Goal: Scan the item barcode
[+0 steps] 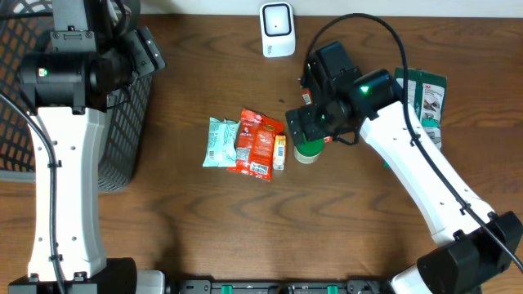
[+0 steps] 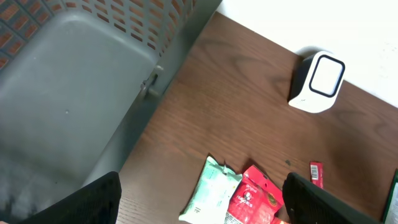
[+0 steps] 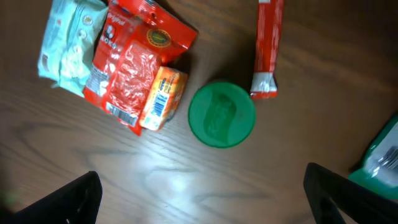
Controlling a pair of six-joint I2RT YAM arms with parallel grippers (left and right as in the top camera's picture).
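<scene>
While my right gripper [image 3: 205, 202] hangs with fingers spread wide and empty, the round green-lidded plastic tub [image 3: 222, 114] stands just ahead, centred between them. I judge this the picking step: next I must descend, close round it and carry it to the white boxy barcode scanner [image 1: 277, 29]. My left gripper [image 2: 202, 202] is spread too, empty.

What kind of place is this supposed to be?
Most likely a mock shop checkout on a wooden table: a white barcode scanner at the back, packaged snacks in the middle, and a mesh basket at the left.
</scene>
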